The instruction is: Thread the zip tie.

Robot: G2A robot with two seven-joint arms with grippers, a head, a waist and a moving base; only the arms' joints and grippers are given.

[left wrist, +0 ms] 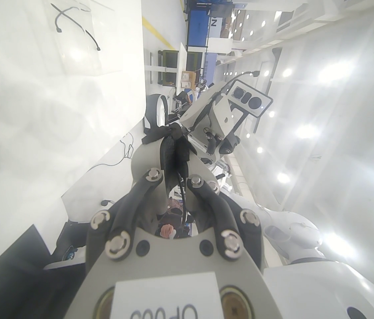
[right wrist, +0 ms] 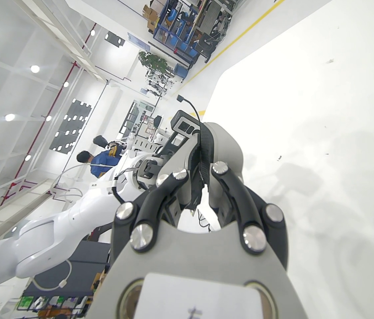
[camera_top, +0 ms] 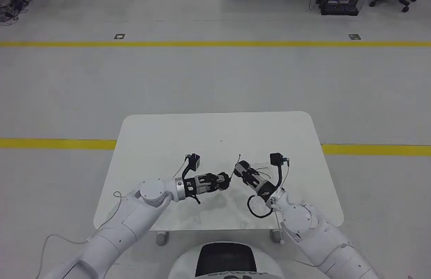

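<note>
Overhead, two arms meet tip to tip above the middle of a white table [camera_top: 167, 132]. The left gripper [camera_top: 223, 180] points in from 8 o'clock and the right gripper [camera_top: 236, 168] from 4 o'clock. Both have their fingers pressed together. A thin black zip tie [camera_top: 238, 157] sticks out of the right gripper toward 12 o'clock. I cannot tell whether the left gripper pinches it too.

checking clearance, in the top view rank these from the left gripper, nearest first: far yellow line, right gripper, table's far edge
1. right gripper, close beside
2. table's far edge, straight ahead
3. far yellow line, across the floor
</note>
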